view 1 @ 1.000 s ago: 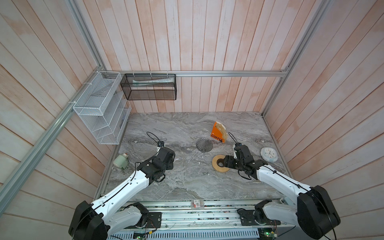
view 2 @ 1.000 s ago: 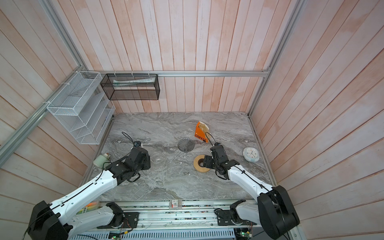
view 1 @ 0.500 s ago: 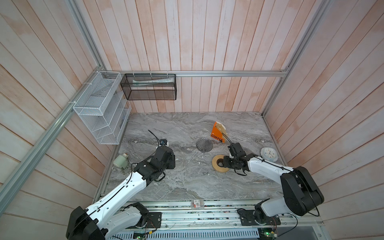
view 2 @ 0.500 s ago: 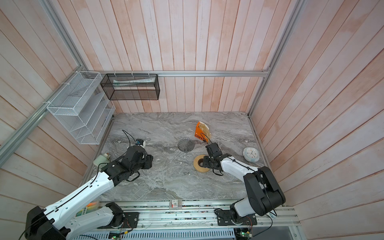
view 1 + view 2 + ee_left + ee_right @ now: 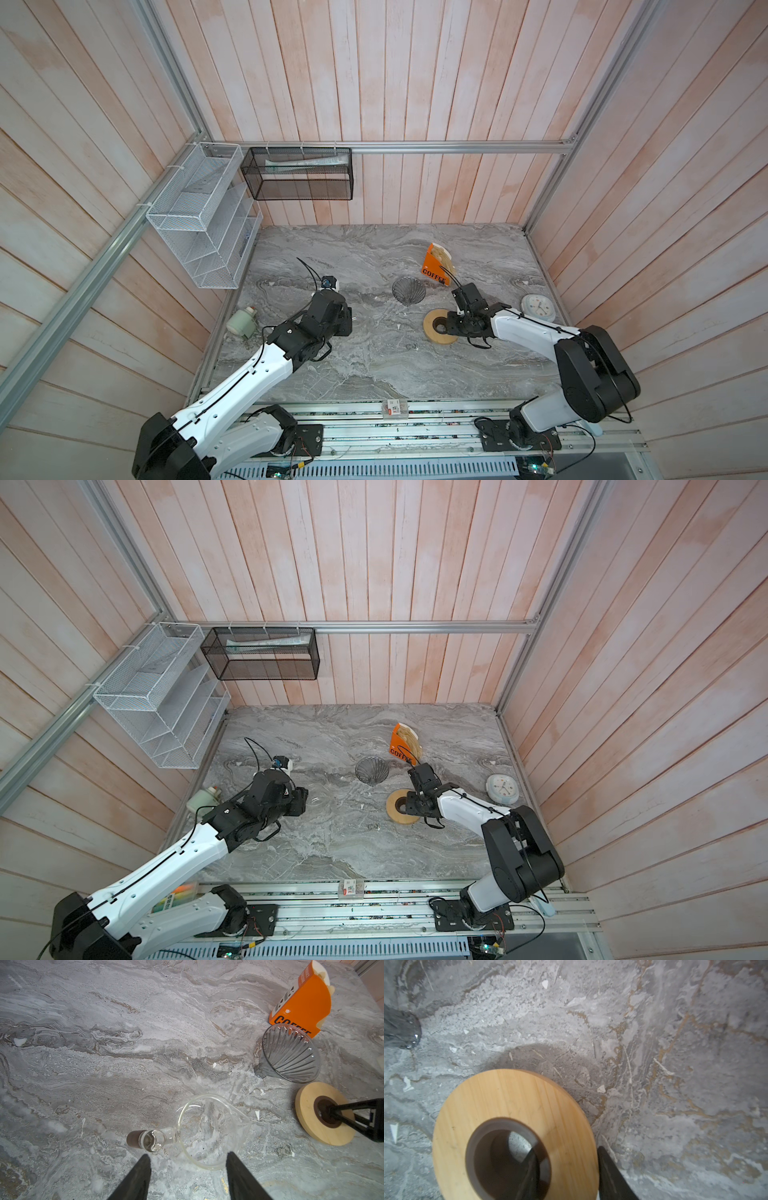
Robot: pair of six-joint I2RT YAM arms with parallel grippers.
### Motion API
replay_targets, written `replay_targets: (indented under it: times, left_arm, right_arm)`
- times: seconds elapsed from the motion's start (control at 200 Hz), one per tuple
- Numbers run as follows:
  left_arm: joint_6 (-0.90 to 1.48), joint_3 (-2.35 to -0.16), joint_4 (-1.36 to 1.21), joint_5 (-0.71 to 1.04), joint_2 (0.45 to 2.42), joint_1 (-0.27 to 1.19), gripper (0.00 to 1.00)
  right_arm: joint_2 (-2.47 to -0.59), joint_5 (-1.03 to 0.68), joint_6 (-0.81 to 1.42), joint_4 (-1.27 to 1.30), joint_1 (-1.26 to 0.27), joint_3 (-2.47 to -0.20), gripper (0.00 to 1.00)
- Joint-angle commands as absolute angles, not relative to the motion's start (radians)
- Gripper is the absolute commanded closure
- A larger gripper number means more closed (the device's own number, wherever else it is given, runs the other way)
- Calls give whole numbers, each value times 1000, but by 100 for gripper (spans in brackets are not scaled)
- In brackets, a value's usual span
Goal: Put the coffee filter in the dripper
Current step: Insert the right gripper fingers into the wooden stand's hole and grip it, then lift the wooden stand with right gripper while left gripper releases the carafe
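Left fingers (image 5: 135, 1178) apart by glass vessel (image 5: 209, 1132); right fingers (image 5: 610, 1176) astride wooden ring (image 5: 512, 1095) (grip unclear)

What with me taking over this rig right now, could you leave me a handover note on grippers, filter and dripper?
Left gripper: open, empty, over the glass vessel.
Right gripper: straddles the wooden ring, one finger in its hole; grip unclear.
Coffee filter: in the orange box.
Dripper: upright, empty.
Done: nothing.
Left: fetch filter, seat it in dripper.
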State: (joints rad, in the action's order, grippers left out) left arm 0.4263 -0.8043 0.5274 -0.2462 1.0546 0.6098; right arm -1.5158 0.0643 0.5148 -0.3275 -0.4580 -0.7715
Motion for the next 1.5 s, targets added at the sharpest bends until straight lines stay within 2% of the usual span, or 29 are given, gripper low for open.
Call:
replay_targets:
  times: [0.0,0.33,0.635,0.84,1.095,1.496]
  left_arm:
    - [413,-837,514,-251,1058,608,39]
    - [455,-863,526,-212,1045,587,39]
    - [475,-893,499,-113,1046,461,39]
    - [476,-912,492,-19,1049,361,39]
    - [487,-902,484,74,1027,235,39]
    - [438,-894,505,129,994,222,39]
  right_arm:
    - [-1503,83,499,-367,-468,-808,63]
    - [-1372,76,471,-514,-468,-904,63]
    - [-1314,70,463,-643,-532,-1080,63]
    - [-1408,58,434,-652,-651,-1248,63]
    - [-1614,21,367,-585,-780,-1462,63]
    - [-1877,-76,343,-519,-892,-1662,63]
